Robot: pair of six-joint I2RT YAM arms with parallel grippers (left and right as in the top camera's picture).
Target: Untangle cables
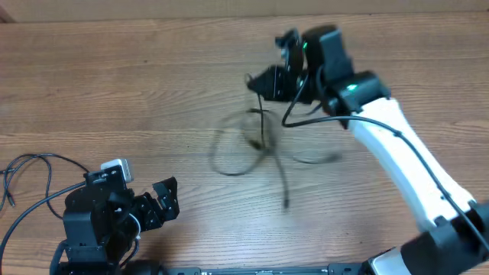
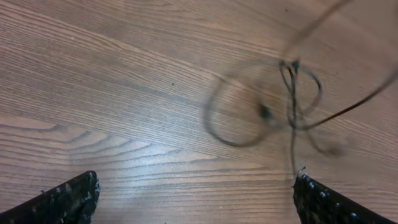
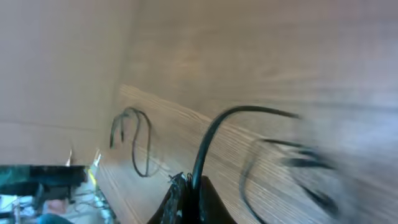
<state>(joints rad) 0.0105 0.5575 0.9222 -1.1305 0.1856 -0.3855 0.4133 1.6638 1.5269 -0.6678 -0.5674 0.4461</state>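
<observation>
Black fingers of the left gripper (image 1: pixel 166 200) stand wide apart, high above the near side of the wooden table (image 1: pixel 114 92). Thin black cables (image 1: pixel 260 141) lie mid-table in blurry loops, maybe partly lifted. Farther back, the right gripper (image 1: pixel 256 84) is squeezed tight on one of them.

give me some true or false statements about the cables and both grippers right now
1. The right gripper is shut on the cables. True.
2. The left gripper holds a cable. False: it is open and empty, apart from the cables.
3. The cables are laid out in separate straight lines. False: they form one bunch of overlapping loops.
4. The table has a wood-grain top. True.
</observation>
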